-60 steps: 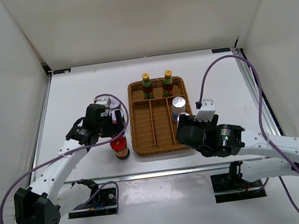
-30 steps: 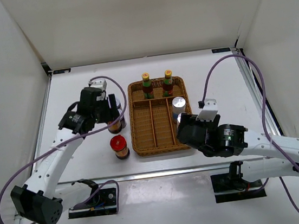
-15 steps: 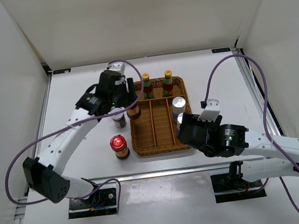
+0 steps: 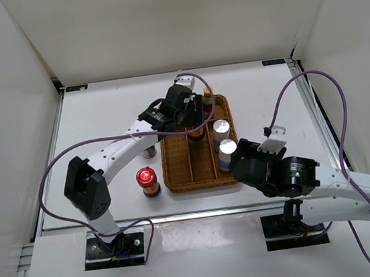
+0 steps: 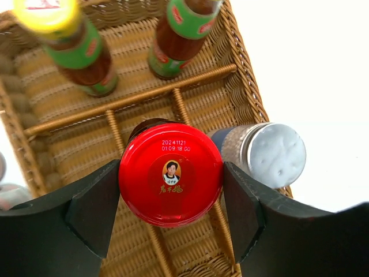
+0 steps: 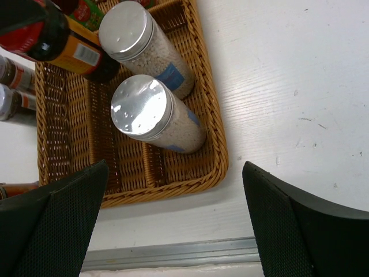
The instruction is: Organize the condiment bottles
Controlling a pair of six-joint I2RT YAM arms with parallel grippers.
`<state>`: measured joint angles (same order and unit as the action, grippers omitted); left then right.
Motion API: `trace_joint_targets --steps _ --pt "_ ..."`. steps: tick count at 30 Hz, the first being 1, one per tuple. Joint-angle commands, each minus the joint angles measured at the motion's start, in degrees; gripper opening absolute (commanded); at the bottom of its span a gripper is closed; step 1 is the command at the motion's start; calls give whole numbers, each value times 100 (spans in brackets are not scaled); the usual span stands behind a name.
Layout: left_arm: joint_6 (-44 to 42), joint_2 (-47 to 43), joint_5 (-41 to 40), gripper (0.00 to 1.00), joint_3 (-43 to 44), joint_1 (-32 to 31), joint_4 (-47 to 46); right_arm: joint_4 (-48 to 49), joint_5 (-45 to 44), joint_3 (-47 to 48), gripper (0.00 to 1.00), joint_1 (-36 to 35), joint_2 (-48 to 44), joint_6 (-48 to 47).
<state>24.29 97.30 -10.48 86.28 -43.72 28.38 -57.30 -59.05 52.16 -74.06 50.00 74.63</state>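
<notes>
**Now set the red-lidded jar down cleanly**

Your left gripper pinches it by the lid above the wicker tray, toward the far end. Centre it between the dividers and clear of the silver-capped bottle to its right, then lower it. Your right gripper hangs spread at the near right corner. Half a second ago the jar was at the tray's far left rim.

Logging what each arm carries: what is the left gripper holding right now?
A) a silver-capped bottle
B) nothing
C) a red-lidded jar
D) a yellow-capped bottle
C: in the left wrist view, the left gripper clamps a red-lidded jar between its fingers, over the wicker tray.
</notes>
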Motion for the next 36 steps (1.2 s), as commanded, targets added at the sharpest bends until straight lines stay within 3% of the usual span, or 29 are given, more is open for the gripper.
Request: trace_joint_targets --steps 1,10,13,14,15,16,17,23,27,32,36 --pt "58 -27 -121 11 459 -92 -641 -71 -371 -31 100 -38 -78 324" --pt "58 483 -182 12 565 -145 -694 -203 -528 -83 100 -38 -78 614" --pt "58 483 -182 30 451 -145 -694 -203 -581 -206 100 -38 -139 667" --pt "58 483 -113 40 451 -145 -694 -203 -582 -206 100 -38 -192 728" --pt "58 483 -112 67 399 -145 -694 -203 -582 -206 100 -38 -192 728" --pt "58 405 -112 78 398 -145 -694 -203 -582 -206 100 -38 -192 728" --pt "58 343 -182 100 337 -145 -641 -255 -582 -206 100 -38 -192 728" --pt "-364 -920 -762 100 -13 -251 9 -632 -757 -206 100 -38 -131 1280" --pt "-434 -2510 -824 100 -1242 -303 308 -1580 -810 -75 100 -38 89 2317" --pt "355 -4565 -763 100 -2843 -303 843 -2389 -758 31 100 -38 370 3667" --pt "944 -5264 -474 100 -3503 -303 1327 -3225 -556 31 100 -38 432 4830"
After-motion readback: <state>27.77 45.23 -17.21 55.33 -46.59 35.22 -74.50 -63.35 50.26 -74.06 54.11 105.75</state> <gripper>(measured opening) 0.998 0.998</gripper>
